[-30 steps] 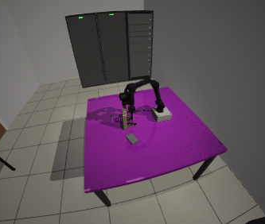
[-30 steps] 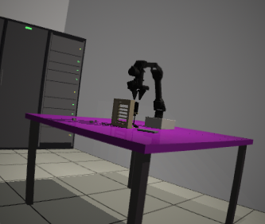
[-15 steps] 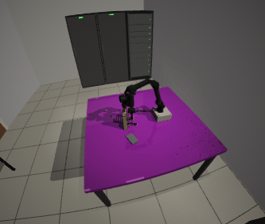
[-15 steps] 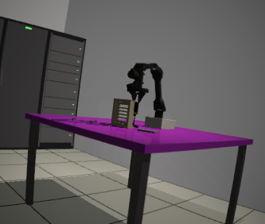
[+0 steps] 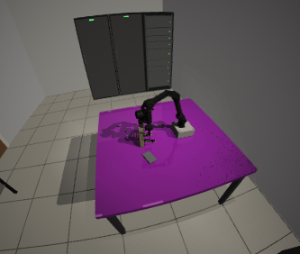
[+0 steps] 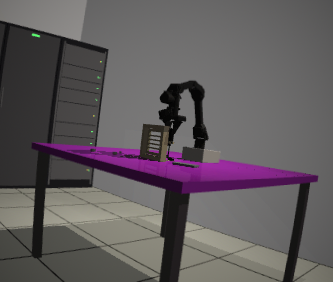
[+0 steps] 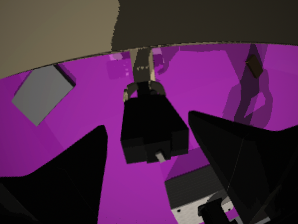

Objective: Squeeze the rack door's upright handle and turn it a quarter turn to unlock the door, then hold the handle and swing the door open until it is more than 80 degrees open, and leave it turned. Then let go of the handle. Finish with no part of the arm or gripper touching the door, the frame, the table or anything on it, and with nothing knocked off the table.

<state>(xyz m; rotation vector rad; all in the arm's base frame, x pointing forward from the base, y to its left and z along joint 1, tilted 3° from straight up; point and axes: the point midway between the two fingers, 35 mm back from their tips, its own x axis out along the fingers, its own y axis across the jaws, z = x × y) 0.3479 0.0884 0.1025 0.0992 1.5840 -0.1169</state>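
The tan rack (image 5: 140, 142) (image 6: 144, 142) stands upright on the purple table (image 5: 129, 189) (image 6: 128, 162). Its tan top edge (image 7: 60, 35) fills the top of the wrist view. No gap at the door shows; its exact angle cannot be told. The black handle (image 7: 152, 117) sticks out on a tan stem from the rack's arm-facing side. How far it is turned cannot be told. My gripper (image 7: 148, 123) (image 5: 149, 128) (image 6: 171, 131) points down, open, close beside the rack. In the wrist view the handle lies between the open fingers, with space on both sides; contact is not visible.
A flat grey plate (image 5: 150, 157) (image 6: 185, 165) (image 7: 44, 95) lies near the rack. The arm's pale base box (image 5: 184, 131) (image 6: 201, 155) stands on the other side of the gripper. A small brown block (image 7: 254, 66) shows at the right of the wrist view. Small dark pieces and shadows lie behind the rack.
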